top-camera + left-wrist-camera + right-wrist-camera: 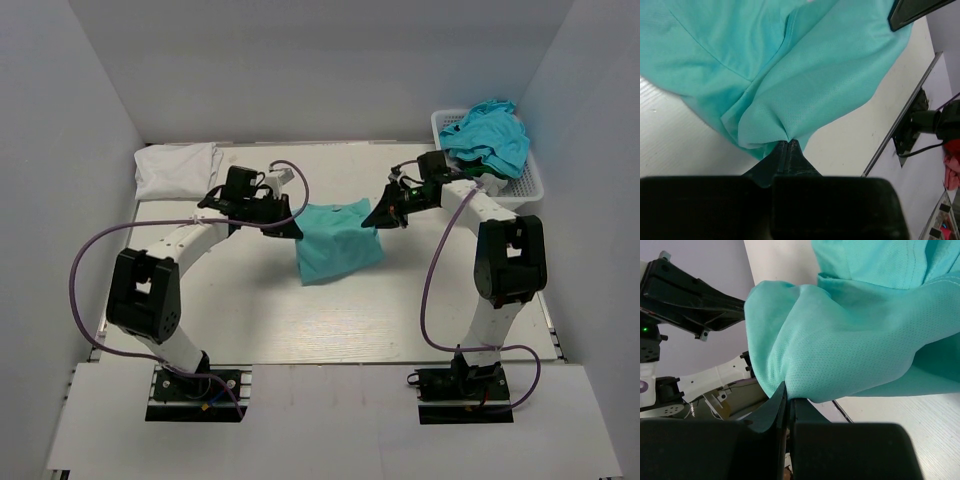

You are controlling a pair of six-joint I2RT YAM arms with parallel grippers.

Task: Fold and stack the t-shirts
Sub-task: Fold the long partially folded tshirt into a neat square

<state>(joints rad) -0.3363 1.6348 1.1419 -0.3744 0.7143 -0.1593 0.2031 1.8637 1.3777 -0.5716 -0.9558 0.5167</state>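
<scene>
Drooping in creases, the mint-green t-shirt (338,248) is pinched by left claw (788,143) and right claw (788,391).

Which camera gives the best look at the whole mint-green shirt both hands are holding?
The top external view: it shows the mint-green shirt in full outline, held between the left hand and the right hand. Each wrist view shows only part of the shirt.

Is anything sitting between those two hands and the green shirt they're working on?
Nothing visible does. The left hand is shut on a bunched fold of the green shirt, and the right hand pinches the opposite side, so both touch the cloth directly.
</scene>
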